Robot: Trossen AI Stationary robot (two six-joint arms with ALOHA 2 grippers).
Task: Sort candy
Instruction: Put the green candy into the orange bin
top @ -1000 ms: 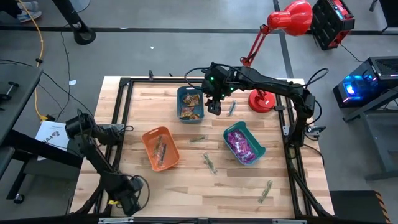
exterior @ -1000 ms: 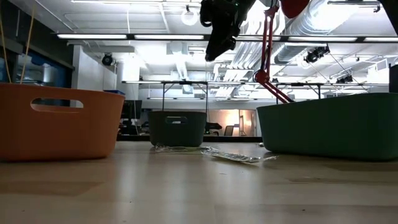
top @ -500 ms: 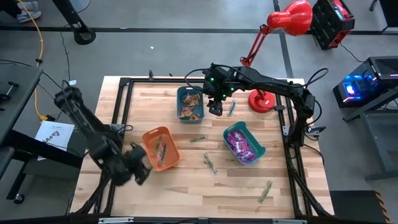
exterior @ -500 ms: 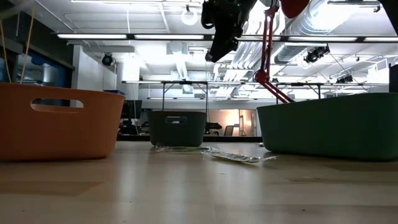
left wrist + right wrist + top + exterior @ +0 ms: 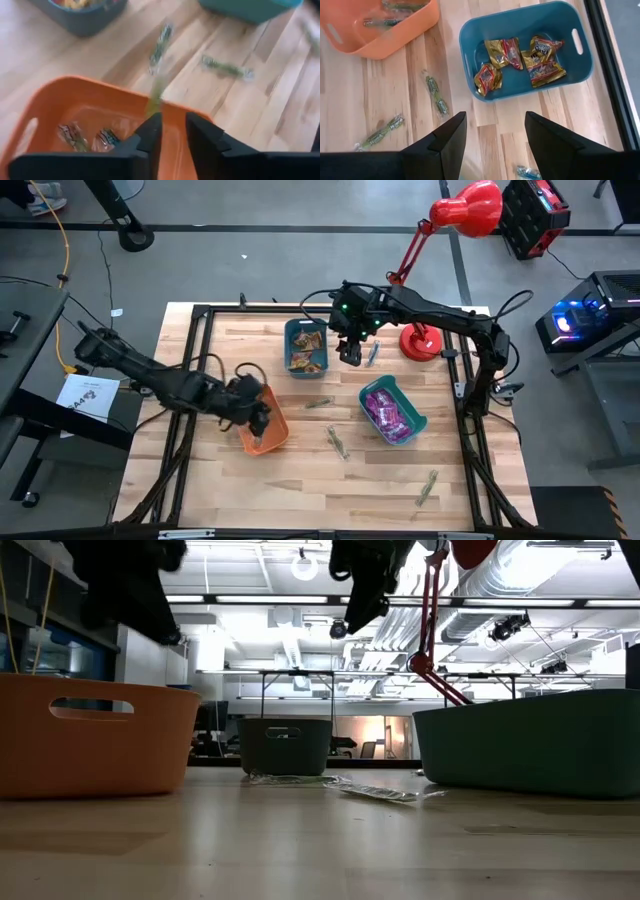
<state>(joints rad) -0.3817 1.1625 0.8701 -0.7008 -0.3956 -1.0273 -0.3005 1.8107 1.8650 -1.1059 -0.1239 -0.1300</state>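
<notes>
Wood-slat table (image 5: pixel 300 480), three bins. L gripper (image 5: pixel 170 131) over the orange bin (image 5: pixel 258 420), jaws nearly closed, letting go of a thin green stick candy (image 5: pixel 156 97). Risk: letting go near the rim could drop it outside. R gripper (image 5: pixel 492 132) jaws half open, empty, beside the blue bin (image 5: pixel 527 47). Loose green sticks (image 5: pixel 337 442) lie between bins; orange-yellow wrapped pcs (image 5: pixel 520 57) in blue, purple packets (image 5: pixel 388 412) in the teal bin (image 5: pixel 412 427).

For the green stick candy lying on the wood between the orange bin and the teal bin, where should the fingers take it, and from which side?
Take the green stick candy at its middle, coming straight down from above, with the fingers closing across its narrow width. It lies flat on the table, long and thin, so only its two long edges give a hold. It lies apart from the orange bin and teal bin, leaving room to descend.
</notes>
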